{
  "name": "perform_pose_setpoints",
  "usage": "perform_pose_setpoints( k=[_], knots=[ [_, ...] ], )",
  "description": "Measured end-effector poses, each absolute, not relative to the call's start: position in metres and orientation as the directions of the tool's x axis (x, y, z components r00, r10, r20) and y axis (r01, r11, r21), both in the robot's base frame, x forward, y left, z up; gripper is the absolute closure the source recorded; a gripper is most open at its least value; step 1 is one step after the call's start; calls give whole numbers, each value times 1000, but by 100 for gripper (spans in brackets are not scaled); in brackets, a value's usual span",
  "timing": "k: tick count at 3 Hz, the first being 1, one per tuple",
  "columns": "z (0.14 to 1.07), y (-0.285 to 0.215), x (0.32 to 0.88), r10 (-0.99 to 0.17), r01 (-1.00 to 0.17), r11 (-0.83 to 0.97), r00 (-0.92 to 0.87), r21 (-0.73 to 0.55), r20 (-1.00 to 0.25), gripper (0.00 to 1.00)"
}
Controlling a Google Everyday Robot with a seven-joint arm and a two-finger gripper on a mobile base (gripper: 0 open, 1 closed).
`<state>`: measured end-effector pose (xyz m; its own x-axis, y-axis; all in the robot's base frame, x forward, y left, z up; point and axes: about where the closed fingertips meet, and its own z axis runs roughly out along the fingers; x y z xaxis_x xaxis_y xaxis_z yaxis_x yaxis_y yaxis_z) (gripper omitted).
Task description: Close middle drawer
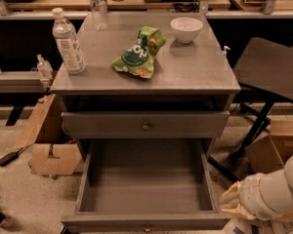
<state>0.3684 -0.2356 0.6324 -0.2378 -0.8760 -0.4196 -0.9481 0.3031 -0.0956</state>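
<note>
The middle drawer point(146, 184) of the grey cabinet is pulled far out. Its deep grey box is bare. Its low front point(112, 222) runs along the bottom edge of the camera view, with a small brass knob point(147, 226) at centre. Above it sits the taller drawer front point(107, 125) with a like knob point(146, 126), set nearly flush. My white arm point(276, 191) comes in at the lower right. My gripper point(233, 201) is at its cream-coloured end, low down just outside the open drawer's right front corner.
On the cabinet top point(195, 67) stand a water bottle point(68, 42), a green snack bag point(139, 52), a white bowl point(186, 29) and a second bottle point(98, 5). Cardboard boxes point(51, 152) lie left, another box point(278, 145) and a dark chair point(271, 72) stand right.
</note>
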Motion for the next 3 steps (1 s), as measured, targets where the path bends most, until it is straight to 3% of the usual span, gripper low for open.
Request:
perform_pose_setpoints(
  k=[1, 2, 3],
  knots=[
    [579, -247, 373, -869, -923, 365, -290, -124, -402, 92],
    [583, -249, 388, -865, -906, 383, -284, -180, -413, 100],
    [573, -241, 378, -870, -918, 366, -280, -151, -406, 100]
  ],
)
